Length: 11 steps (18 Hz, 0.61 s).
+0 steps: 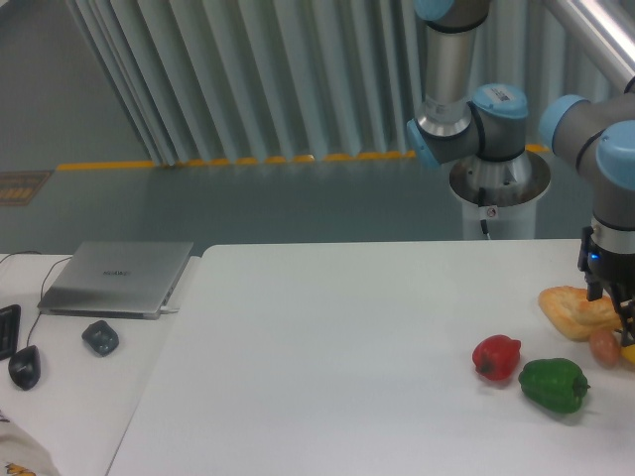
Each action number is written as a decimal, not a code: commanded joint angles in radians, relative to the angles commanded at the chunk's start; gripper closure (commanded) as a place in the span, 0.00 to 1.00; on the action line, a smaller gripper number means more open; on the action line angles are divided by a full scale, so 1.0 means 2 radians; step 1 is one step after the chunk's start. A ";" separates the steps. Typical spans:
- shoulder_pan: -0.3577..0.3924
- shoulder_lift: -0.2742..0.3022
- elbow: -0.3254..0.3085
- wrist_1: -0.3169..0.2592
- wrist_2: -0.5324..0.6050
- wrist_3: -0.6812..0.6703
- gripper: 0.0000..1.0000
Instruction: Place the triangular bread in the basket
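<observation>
Gripper well above the triangular bread at the far right of the worktop.

Fixed camera: the triangular bread (575, 310) lies flat on the white worktop (327, 367) close to the frame's right edge, with the gripper (610, 295) well above the bread's right end; its fingers are dark and partly cut off there, so I cannot tell whether they are spread or closed. Just in front of the bread's right part sits a small orange-pink round thing (603, 346), and a sliver of a yellow item (629, 353) is cropped by the frame. Below-left of the bread are a red pepper (496, 357) and a green pepper (553, 385). Far left of the bread sit a closed laptop (117, 277) and a dark mouse (25, 366).
</observation>
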 joint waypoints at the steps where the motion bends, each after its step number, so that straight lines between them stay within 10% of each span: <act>1: -0.001 0.010 -0.012 0.002 0.001 -0.033 0.00; 11: -0.028 0.044 -0.097 -0.001 0.058 -0.091 0.00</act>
